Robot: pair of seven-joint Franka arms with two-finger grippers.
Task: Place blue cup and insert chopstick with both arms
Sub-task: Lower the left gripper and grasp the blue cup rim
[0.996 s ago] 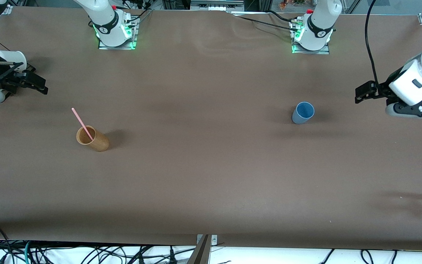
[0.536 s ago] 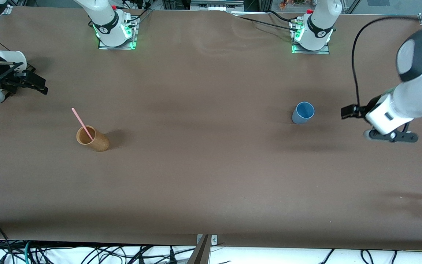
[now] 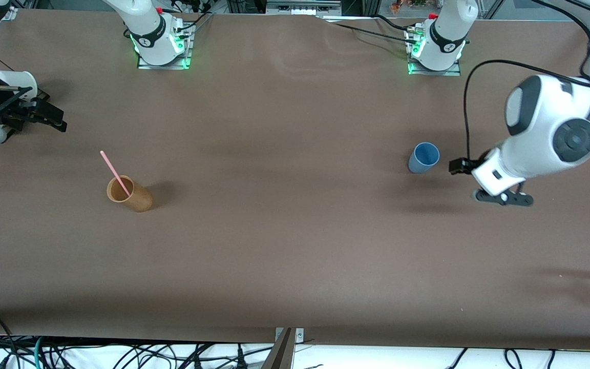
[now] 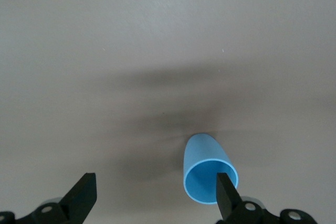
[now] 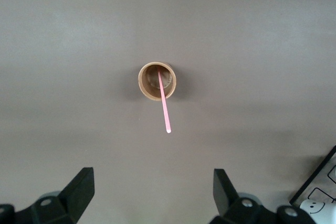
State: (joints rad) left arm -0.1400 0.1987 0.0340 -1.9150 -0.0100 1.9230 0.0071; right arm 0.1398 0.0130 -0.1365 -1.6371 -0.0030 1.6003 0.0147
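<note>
Right then the blue cup (image 3: pixel 423 157) stood upright on the brown table (image 3: pixel 295 256), right of the middle of the front view. The left gripper (image 3: pixel 460 165) hung just beside it, toward the left arm's end, fingers wide apart – nothing between them. The pink chopstick (image 3: pixel 114 173) leaned in a tan cup (image 3: pixel 128 193) at the middle left. The right gripper (image 3: pixel 51 117) waited at the left edge – fingers apart too, holding nothing, near a white cup (image 3: pixel 17 80).
</note>
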